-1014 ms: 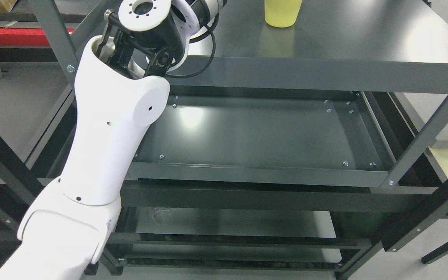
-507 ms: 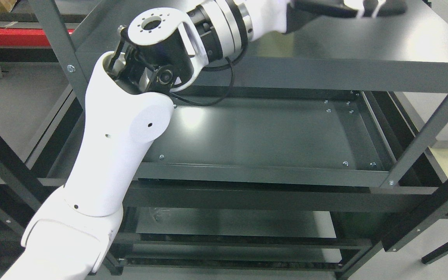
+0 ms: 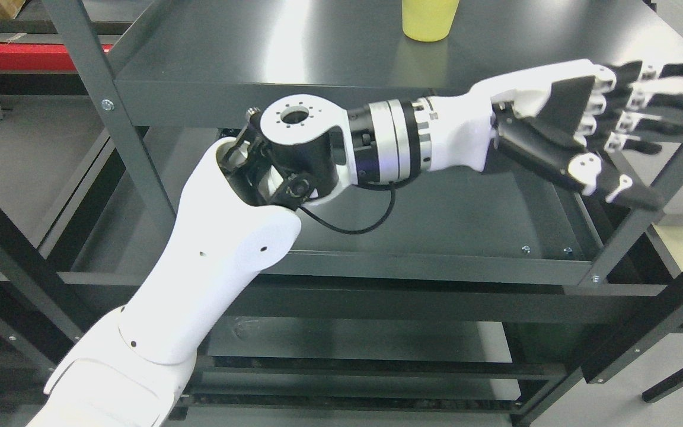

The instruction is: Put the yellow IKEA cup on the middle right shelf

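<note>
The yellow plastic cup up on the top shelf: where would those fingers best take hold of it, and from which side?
Probably around the side wall of the yellow plastic cup, coming from the front. It stands upright on the dark metal top shelf, its round wall narrowing toward the base, with bare shelf all round it. Its rim is out of view. The left hand, fingers spread and holding nothing, hangs lower and to the right.

A dark grey metal shelving rack (image 3: 484, 112) with angled corner posts fills the head view. On its glossy top shelf (image 3: 258, 53) stands a yellow cup (image 3: 427, 21), near the back and cut off by the picture's upper edge. The tier below (image 3: 466, 219) is a shallow bolted tray, with darker shelves beneath it.
</note>
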You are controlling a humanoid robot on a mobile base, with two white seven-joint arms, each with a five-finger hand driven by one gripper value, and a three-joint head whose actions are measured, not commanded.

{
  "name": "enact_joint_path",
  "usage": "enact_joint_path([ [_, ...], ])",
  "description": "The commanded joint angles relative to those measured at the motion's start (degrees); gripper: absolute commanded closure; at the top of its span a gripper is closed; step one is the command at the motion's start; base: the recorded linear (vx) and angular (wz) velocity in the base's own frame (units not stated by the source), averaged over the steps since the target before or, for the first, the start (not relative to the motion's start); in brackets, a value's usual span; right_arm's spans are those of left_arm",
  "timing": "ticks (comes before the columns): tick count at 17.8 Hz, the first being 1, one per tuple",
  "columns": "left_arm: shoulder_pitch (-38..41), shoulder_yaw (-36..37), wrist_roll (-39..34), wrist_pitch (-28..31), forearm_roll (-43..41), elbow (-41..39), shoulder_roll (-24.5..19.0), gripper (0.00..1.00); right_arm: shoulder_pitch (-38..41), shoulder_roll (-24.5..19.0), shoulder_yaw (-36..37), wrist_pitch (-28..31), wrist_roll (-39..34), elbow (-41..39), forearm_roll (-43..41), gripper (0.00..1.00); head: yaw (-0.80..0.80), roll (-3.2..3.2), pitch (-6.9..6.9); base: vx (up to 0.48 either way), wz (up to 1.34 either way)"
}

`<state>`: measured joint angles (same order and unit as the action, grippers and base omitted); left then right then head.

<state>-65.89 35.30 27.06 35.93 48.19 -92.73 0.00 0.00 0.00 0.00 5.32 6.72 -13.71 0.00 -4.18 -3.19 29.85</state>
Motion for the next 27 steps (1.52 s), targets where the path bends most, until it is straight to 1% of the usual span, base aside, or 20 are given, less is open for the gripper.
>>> enact_joint_path([
  [1, 4.53, 12.5, 1.06, 0.02, 0.68, -2.1, -1.0, 0.02, 0.79, 1.0, -0.97, 0.04, -0.04, 0.0, -1.41, 0.01, 0.0, 0.0, 0.0, 0.0, 0.0],
  [3, 8.73, 13.56, 0.98, 0.02, -0.63, -1.4, -1.0, 0.02, 0.79, 1.0, -0.97, 0.04, -0.04, 0.0, -1.41, 0.01, 0.0, 0.0, 0.0, 0.0, 0.0],
  [4, 11.54, 13.57, 0.97, -0.07, -3.34, -0.79, -1.0, 0.02, 0.79, 1.0, -0.97, 0.04, -0.04, 0.0, -1.41, 0.01, 0.0, 0.0, 0.0, 0.0, 0.0],
  [6, 18.13, 12.34, 0.89, -0.42, -10.97, 0.79, -1.0, 0.01, 0.79, 1.0, -0.97, 0.04, -0.04, 0.0, -1.41, 0.01, 0.0, 0.0, 0.0, 0.0, 0.0],
  [9, 24.74, 7.26, 0.36, -3.13, -22.05, 2.81, -1.0, 0.01, 0.79, 1.0, -0.97, 0.04, -0.04, 0.0, -1.41, 0.01, 0.0, 0.0, 0.0, 0.0, 0.0],
  [10, 26.41, 5.5, 0.18, -5.32, -24.17, 3.87, -1.0, 0.01, 0.79, 1.0, -0.97, 0.04, -0.04, 0.0, -1.41, 0.01, 0.0, 0.0, 0.0, 0.0, 0.0],
  [11, 28.77, 1.48, -0.25, -9.52, -26.63, 5.36, -1.0, 0.01, 0.79, 1.0, -0.97, 0.04, -0.04, 0.0, -1.41, 0.01, 0.0, 0.0, 0.0, 0.0, 0.0],
  [12, 30.19, -2.04, -0.34, -12.26, -29.0, 6.15, -1.0, 0.01, 0.79, 1.0, -0.97, 0.04, -0.04, 0.0, -1.41, 0.01, 0.0, 0.0, 0.0, 0.0, 0.0],
  [14, 31.26, -9.16, -0.52, -17.18, -37.34, 7.91, -1.0, 0.01, 0.79, 1.0, -0.97, 0.04, -0.04, 0.0, -1.41, 0.01, 0.0, 0.0, 0.0, 0.0, 0.0],
  [15, 31.26, -11.98, -1.56, -20.43, -40.51, 9.22, -1.0, 0.01, 0.79, 1.0, -0.97, 0.04, -0.04, 0.0, -1.41, 0.01, 0.0, 0.0, 0.0, 0.0, 0.0],
  [16, 31.26, -14.88, -4.62, -23.85, -43.06, 10.02, -1.0, 0.01, 0.79, 1.0, -0.97, 0.04, -0.04, 0.0, -1.41, 0.01, 0.0, 0.0, 0.0, 0.0, 0.0],
  [17, 31.26, -16.74, -9.52, -25.54, -44.48, 10.12, -1.0, 0.01, 0.79, 1.0, -0.97, 0.04, -0.04, 0.0, -1.41, 0.01, 0.0, 0.0, 0.0, 0.0, 0.0],
  [19, 31.78, -18.77, -21.56, -25.82, -45.11, 10.12, -1.0, 0.01, 0.79, 1.0, -0.97, 0.04, -0.04, 0.0, -1.41, 0.01, 0.0, 0.0, 0.0, 0.0, 0.0],
  [20, 32.57, -19.12, -25.62, -25.91, -45.11, 10.03, -1.0, 0.01, 0.79, 1.0, -0.97, 0.04, -0.04, -0.09, -1.41, 0.01, 0.0, 0.0, 0.0, 0.0, 0.0],
  [23, 35.12, -21.94, -26.01, -26.17, -45.2, 7.58, -1.0, 0.01, 0.79, 1.0, -0.97, 0.04, -0.04, 0.0, -1.41, 0.01, 0.0, 0.0, 0.0, 0.0, 0.0],
  [25, 38.36, -22.12, -24.88, -28.44, -45.2, 4.07, -1.0, 0.01, 0.79, 1.0, -0.97, 0.04, -0.04, 0.0, -1.41, 0.01, 0.0, 0.0, 0.0, 0.0, 0.0],
  [27, 42.4, -23.34, -15.6, -30.9, -45.2, 2.13, -1.0, 0.01, 0.79, 1.0, -0.97, 0.04, -0.04, 0.0, -1.41, 0.01, 0.0, 0.0, 0.0, 0.0, 0.0],
])
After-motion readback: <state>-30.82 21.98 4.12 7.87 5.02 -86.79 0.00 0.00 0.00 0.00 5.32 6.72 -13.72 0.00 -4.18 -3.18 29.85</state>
